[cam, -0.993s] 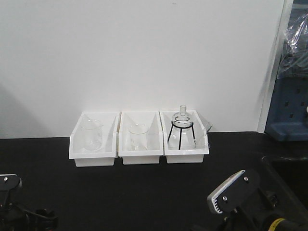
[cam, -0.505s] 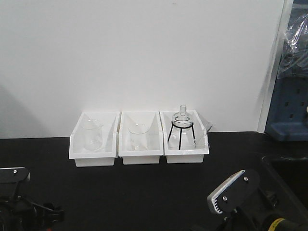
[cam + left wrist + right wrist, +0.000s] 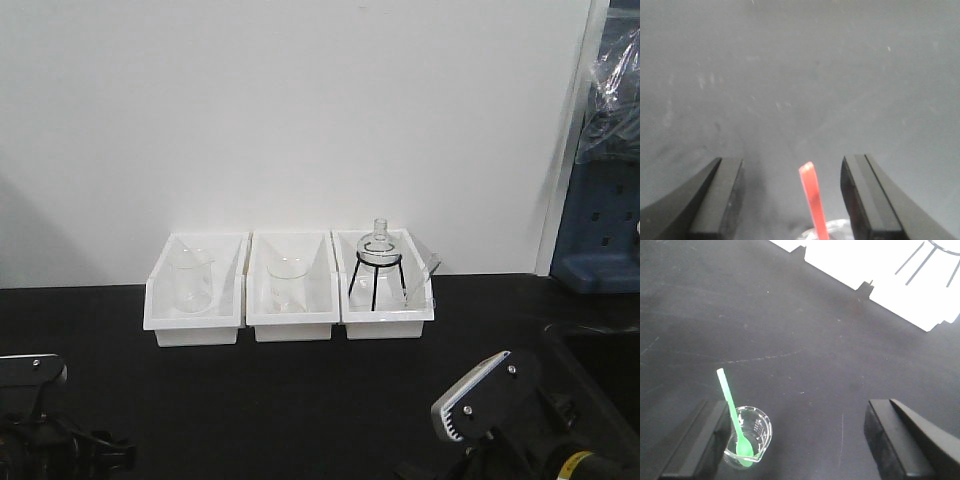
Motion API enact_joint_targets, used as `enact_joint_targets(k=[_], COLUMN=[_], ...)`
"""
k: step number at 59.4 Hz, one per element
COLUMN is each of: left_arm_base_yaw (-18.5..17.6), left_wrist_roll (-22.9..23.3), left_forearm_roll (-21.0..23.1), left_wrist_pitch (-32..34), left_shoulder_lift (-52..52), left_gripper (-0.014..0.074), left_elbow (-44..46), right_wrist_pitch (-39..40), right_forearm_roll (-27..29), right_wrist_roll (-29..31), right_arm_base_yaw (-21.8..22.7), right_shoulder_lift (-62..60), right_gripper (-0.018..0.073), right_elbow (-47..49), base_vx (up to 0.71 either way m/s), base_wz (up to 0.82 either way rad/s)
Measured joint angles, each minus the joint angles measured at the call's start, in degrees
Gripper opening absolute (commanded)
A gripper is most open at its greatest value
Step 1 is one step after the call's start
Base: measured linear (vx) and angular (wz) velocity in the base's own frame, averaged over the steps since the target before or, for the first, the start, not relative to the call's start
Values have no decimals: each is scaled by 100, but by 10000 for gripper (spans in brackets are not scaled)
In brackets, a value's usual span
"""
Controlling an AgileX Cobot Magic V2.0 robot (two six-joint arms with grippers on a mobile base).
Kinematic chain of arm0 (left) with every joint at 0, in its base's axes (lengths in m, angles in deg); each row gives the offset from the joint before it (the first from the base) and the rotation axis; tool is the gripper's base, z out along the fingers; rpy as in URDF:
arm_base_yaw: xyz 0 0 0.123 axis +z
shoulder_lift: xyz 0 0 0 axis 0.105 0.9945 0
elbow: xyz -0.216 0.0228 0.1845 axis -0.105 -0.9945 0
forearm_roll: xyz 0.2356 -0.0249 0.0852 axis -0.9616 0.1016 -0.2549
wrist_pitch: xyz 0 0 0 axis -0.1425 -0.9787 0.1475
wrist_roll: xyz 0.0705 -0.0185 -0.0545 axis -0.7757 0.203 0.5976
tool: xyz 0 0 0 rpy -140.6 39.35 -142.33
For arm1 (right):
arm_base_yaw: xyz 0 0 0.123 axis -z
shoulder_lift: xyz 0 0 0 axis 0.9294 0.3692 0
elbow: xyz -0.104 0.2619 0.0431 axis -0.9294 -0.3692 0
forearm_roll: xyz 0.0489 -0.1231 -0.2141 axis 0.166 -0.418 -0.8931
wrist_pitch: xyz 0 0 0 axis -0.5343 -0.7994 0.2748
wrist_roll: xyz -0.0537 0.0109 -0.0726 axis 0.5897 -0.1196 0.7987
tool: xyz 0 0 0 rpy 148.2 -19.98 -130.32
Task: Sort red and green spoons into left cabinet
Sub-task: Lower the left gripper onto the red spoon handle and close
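Closing now, you risk knocking glassware over, since both pincers stand wide apart: your left gripper [image 3: 792, 165] straddles the upright red spoon [image 3: 812, 200], while the green spoon [image 3: 733, 415] leans in a small glass beaker [image 3: 752, 437] hard beside one jaw of your right gripper [image 3: 800, 407].

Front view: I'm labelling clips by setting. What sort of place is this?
Most likely a chemistry lab bench: glass beakers sit in white bins, a small flask stands on a black tripod, and the worktop is matte black.
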State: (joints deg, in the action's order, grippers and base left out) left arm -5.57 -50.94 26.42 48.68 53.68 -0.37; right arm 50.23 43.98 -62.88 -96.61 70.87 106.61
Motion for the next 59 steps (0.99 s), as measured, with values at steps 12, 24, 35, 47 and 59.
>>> enact_joint_targets(k=[12, 24, 35, 47, 59], left_arm_base_yaw=[0, 0, 0, 0, 0], left_wrist_roll=[0, 0, 0, 3, 3], left_forearm_roll=[0, 0, 0, 0, 0], left_wrist_pitch=[-18, -29, -34, -14, -3], left_shoulder_lift=[174, 197, 197, 197, 197], left_gripper=[512, 415, 105, -7, -6], left_elbow=[0, 0, 0, 11, 11], right_wrist_pitch=[6, 12, 12, 16, -20], right_forearm_roll=[0, 0, 0, 0, 0], right_wrist_roll=[0, 0, 0, 0, 0], right_arm_base_yaw=[0, 0, 0, 0, 0], right_shoulder_lift=[0, 0, 0, 0, 0], right_gripper=[588, 588, 585, 575, 566], right_elbow=[0, 0, 0, 0, 0], base_vx=[0, 0, 0, 0, 0], base_wz=[0, 0, 0, 0, 0])
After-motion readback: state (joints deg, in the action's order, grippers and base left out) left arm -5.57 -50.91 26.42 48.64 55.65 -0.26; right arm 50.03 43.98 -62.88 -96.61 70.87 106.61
